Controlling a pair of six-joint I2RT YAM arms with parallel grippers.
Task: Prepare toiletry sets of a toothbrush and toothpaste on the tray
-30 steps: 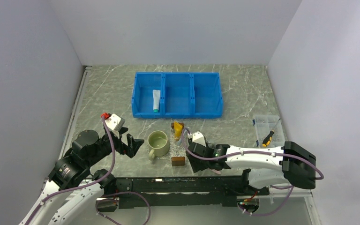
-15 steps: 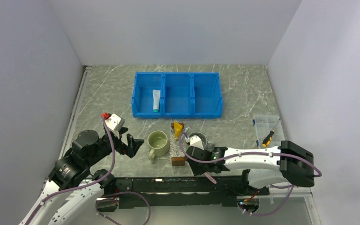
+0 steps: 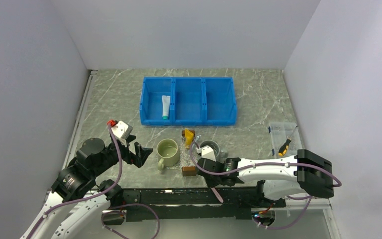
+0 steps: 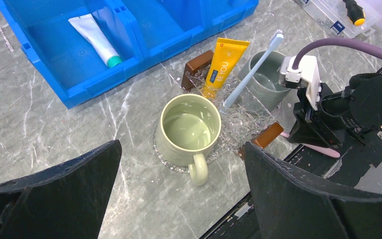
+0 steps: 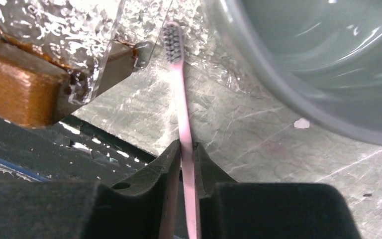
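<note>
My right gripper (image 5: 186, 147) is shut on the handle of the pink toothbrush (image 5: 181, 94), low at the table's near edge; the bristle head points toward the clear glittery tray (image 5: 69, 25). From above, that gripper (image 3: 218, 180) sits just in front of the tray (image 3: 195, 158). A yellow toothpaste (image 4: 224, 62) lies at the tray's far edge. The pale blue toothbrush (image 4: 251, 69) is on the tray beside a grey cup (image 4: 268, 82). A white toothpaste (image 3: 165, 107) lies in the blue bin's left compartment. My left gripper (image 3: 138, 153) hangs open and empty, left of the green mug (image 3: 168, 153).
Brown blocks (image 4: 267, 135) (image 4: 196, 64) sit at the tray's near and far edges. The blue three-compartment bin (image 3: 219, 102) stands behind. A clear box with a screwdriver (image 3: 283, 137) is at the right. A black rail (image 3: 179, 195) runs along the near edge.
My right gripper's jaws have closed on the pink toothbrush, and it has shifted slightly toward the near edge. The left arm has not moved.
</note>
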